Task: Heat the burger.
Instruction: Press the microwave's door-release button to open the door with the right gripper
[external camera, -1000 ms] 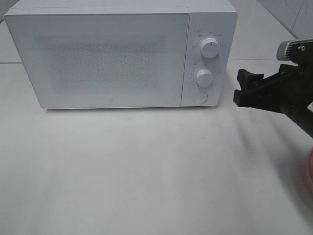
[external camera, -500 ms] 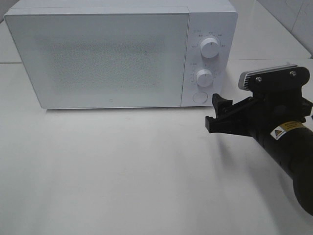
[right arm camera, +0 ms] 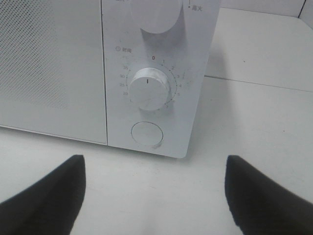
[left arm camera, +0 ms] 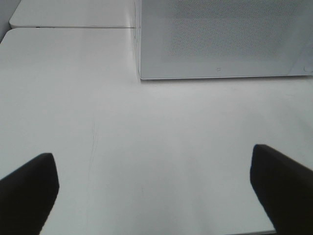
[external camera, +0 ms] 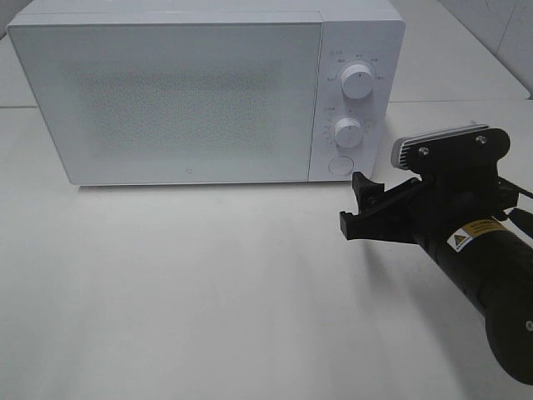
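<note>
White microwave (external camera: 191, 100) shut; right end effector (external camera: 354, 204) spread near its front edge; left end effector (left arm camera: 156, 191) spread

Microwave (external camera: 166, 96) at table (external camera: 208, 292) rear, right claw (external camera: 353, 204) before its button (external camera: 339, 166)

This looks like a test set-up arranged as a kitchen corner. A white microwave (external camera: 191, 92) with two dials (external camera: 358, 82) and a round button (external camera: 339, 165) stands at 11 o'clock on a plain white worktop (external camera: 208, 292). White wall tiles (external camera: 500, 25) show at 1 o'clock. A black robot arm (external camera: 487, 275) with a warning sticker (external camera: 466, 240), at 4 o'clock, points to a lab rather than a home.
</note>
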